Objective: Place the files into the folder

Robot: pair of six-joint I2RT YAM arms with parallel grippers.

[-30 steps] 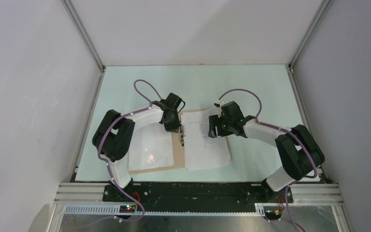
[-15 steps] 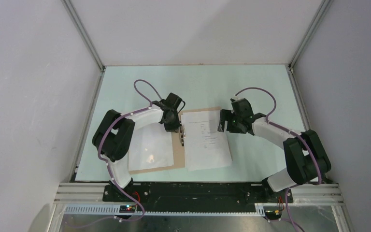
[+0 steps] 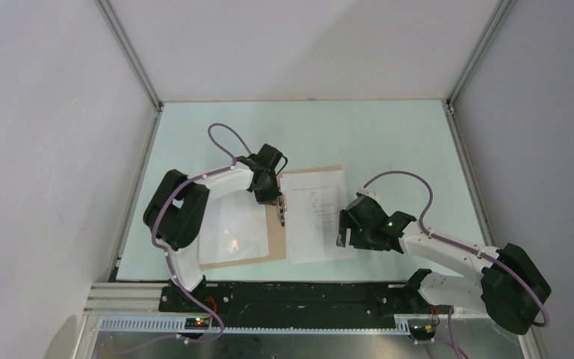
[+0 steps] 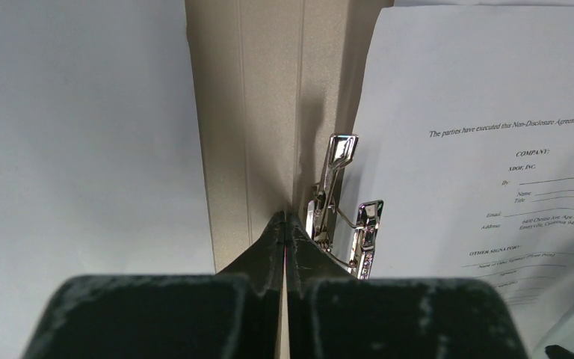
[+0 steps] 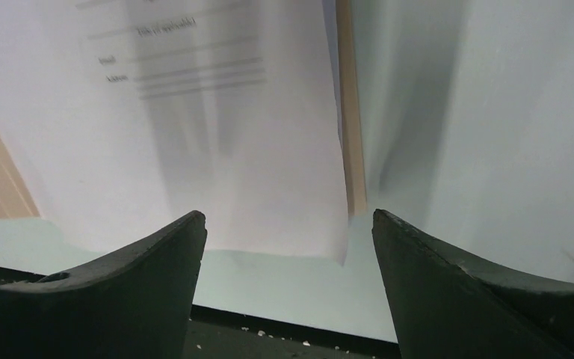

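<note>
status: the folder [image 3: 276,241] lies open and flat on the table [image 3: 306,127]. the clear sleeve [image 3: 232,224] is on its left half and the files [image 3: 318,217] are stacked on its right half, their inner edge just beside the metal clip [image 4: 340,202] at the spine. the stack sits a little askew. in the right wrist view its near corner runs past the folder's edge onto the table.

left claw [image 4: 285,224]: shut tight, holding nothing, tips pressed down on the spine crease just beside the clip. i read this as a hold-down, pinning the folder so it cannot slide while the sheets are shifted.

right claw [image 5: 285,217]: wide open and empty, hovering low over the near right corner of the files, one finger to either side of that corner.

judgement: the sheets are on the folder but not squared, and i cannot tell whether they sit under the clip. the next move calls for a gentle nudge, since thin paper will buckle if pushed hard.
</note>
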